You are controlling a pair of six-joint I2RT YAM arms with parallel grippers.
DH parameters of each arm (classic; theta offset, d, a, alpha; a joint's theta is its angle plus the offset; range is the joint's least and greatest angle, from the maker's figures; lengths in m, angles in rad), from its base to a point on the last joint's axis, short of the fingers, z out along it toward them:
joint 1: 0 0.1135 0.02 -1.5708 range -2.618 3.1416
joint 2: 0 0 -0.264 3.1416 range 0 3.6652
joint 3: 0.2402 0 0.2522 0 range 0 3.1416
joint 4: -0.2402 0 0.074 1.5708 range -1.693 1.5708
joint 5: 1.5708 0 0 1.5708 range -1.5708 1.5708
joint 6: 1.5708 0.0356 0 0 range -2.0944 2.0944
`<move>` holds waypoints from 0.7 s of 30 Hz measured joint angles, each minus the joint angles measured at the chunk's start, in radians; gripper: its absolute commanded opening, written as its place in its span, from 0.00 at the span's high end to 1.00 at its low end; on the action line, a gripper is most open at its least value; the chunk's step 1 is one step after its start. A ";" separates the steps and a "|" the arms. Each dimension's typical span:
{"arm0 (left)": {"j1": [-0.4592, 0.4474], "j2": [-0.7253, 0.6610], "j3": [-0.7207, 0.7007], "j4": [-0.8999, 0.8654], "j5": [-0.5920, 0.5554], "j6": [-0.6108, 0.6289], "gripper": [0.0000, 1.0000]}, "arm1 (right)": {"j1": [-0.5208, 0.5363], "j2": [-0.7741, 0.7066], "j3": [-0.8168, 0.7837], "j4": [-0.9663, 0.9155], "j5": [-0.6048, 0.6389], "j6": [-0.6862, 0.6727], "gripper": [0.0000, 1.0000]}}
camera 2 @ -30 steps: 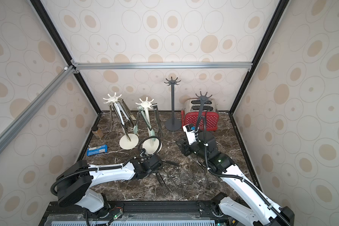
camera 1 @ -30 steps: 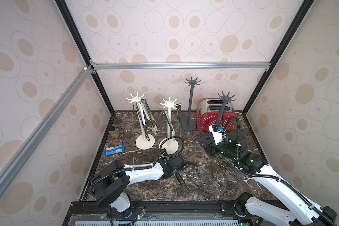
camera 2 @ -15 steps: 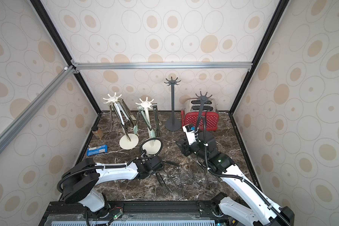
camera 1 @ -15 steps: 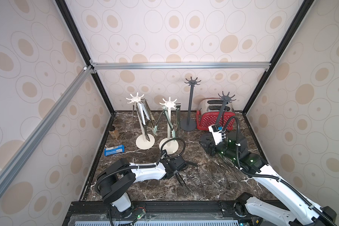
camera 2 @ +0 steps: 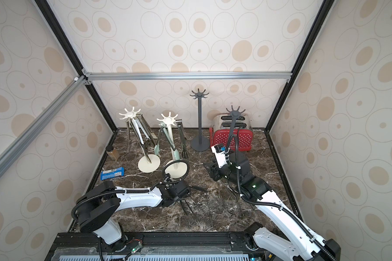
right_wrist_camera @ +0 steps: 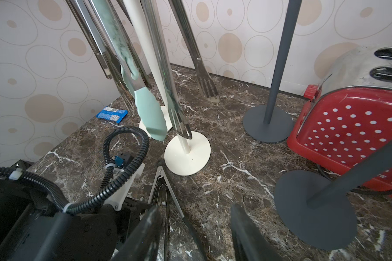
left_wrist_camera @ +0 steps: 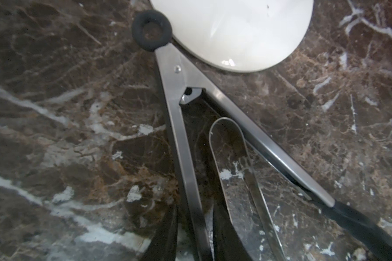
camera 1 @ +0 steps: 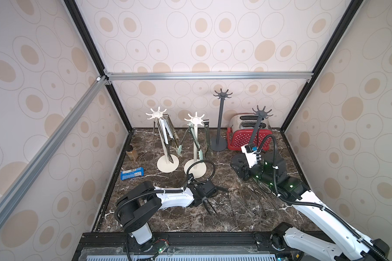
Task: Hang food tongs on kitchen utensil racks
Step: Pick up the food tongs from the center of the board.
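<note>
My left elbow [camera 1: 140,201] has swung slightly. The left gripper [left_wrist_camera: 195,226], narrow, straddles one arm of the food tongs [left_wrist_camera: 181,126]; I still have to clamp firmly before lifting.

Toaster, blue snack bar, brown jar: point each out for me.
Toaster [camera 1: 238,138]: in a top view, red dotted side.
Snack bar [camera 1: 132,173]: in a top view, wrapper's middle.
Jar [camera 1: 132,154]: in a top view, brown body.

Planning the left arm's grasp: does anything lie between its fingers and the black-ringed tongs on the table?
Nothing visible does: the left fingers straddle one arm of the black-ringed tongs. A smaller steel pair lies between those tongs' arms, close beside the fingers.
</note>
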 measured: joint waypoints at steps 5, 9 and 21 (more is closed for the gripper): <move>0.001 0.023 0.022 -0.009 0.000 -0.003 0.74 | -0.002 -0.009 -0.002 -0.013 0.002 -0.007 0.48; 0.005 0.048 0.048 -0.013 -0.001 -0.011 0.83 | -0.003 -0.016 -0.002 -0.018 0.003 -0.012 0.48; 0.006 0.062 0.071 -0.027 0.008 -0.024 0.95 | -0.015 -0.022 -0.007 -0.021 0.002 -0.016 0.48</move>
